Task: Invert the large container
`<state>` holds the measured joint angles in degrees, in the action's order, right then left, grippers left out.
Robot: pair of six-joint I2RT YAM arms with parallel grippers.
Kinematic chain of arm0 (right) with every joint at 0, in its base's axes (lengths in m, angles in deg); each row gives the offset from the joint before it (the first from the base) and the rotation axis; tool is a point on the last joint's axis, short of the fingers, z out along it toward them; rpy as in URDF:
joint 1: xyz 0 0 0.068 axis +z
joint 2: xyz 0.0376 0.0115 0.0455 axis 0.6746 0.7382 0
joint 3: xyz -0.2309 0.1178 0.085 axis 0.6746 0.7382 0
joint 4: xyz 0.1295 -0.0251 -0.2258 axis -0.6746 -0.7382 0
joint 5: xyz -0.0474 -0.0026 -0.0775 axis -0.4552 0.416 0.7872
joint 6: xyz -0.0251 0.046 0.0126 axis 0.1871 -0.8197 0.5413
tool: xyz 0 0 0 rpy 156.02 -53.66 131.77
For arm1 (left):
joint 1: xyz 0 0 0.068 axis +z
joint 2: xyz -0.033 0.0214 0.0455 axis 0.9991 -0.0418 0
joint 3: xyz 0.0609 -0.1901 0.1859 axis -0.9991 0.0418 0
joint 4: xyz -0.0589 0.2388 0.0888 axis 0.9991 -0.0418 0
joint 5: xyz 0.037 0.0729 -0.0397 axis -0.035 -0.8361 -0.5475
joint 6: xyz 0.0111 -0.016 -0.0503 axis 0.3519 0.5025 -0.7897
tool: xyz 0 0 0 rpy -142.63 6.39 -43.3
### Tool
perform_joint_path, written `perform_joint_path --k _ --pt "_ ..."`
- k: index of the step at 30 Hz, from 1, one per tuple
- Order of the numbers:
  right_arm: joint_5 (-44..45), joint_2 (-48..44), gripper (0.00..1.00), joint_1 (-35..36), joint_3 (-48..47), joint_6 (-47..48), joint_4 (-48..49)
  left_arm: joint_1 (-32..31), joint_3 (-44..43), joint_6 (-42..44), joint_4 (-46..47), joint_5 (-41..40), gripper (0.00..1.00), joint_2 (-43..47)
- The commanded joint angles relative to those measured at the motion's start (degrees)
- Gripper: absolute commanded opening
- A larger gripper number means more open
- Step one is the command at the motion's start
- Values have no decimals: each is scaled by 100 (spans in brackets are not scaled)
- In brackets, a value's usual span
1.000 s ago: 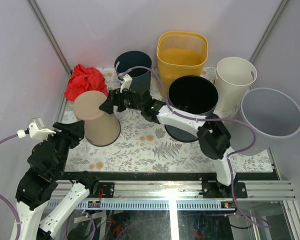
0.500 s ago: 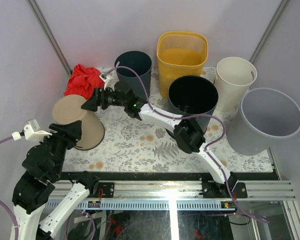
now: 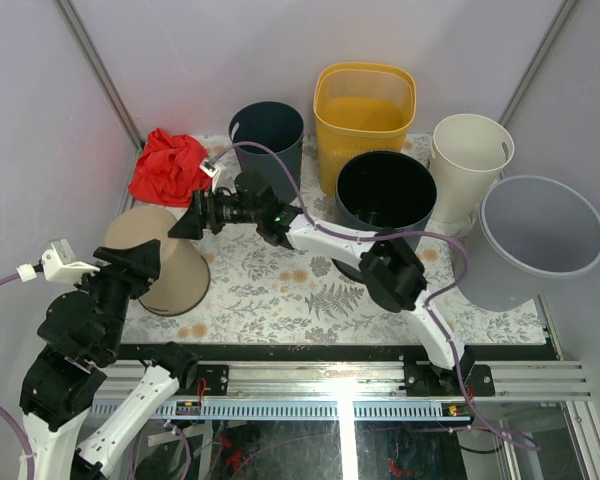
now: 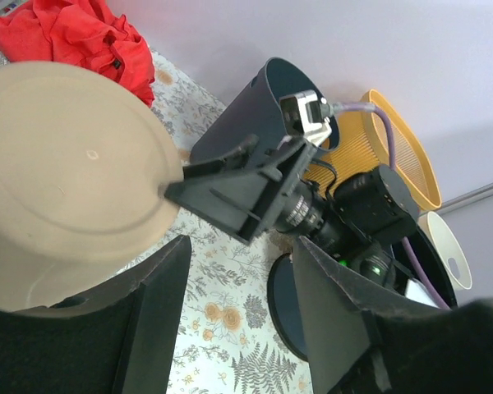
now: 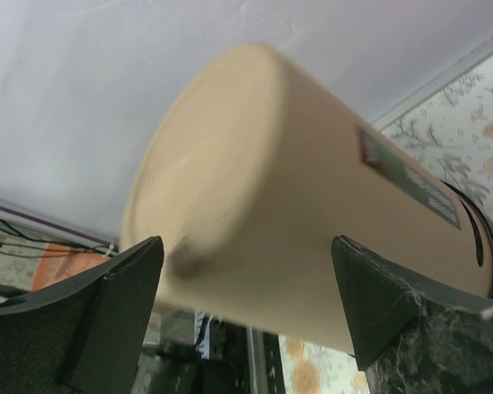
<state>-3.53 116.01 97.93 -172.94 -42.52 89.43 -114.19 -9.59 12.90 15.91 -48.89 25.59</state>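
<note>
Robot-manipulation test cell, laboratory setting. Enclosure: plain pale panel walls [image 3: 180, 60] on three sides, metal corner posts [image 3: 98, 65] at 11 and 1 o'clock. Slotted aluminium rail [image 3: 340, 385] at 6 o'clock, carrying the left arm [image 3: 80, 330] and right arm [image 3: 330, 232], both trailing lilac cables [image 4: 363, 105]. Work surface: table under a fern-and-flower printed cloth [image 3: 280, 290]. Props (household in kind, set out as test stock): yellow mesh basket [image 3: 365, 110] at 12 o'clock, dark bin [image 3: 267, 135] at 11, cream bin [image 3: 470, 160] at 1, grey translucent bin [image 3: 540, 235] at 3, red rag [image 3: 168, 165] at 10.
</note>
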Motion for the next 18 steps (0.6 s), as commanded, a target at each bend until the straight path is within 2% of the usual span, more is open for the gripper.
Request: perform_joint_path --k 1,10,18 --pt "183 -1160 90 45 767 774 -201 16 -272 207 -34 4 52 -52" --pt "1065 -2720 93 -21 2021 1484 -653 12 -271 279 -51 408 53 -176" --pt "2128 -4391 93 -29 3828 1920 -666 13 201 288 162 1127 50 -716"
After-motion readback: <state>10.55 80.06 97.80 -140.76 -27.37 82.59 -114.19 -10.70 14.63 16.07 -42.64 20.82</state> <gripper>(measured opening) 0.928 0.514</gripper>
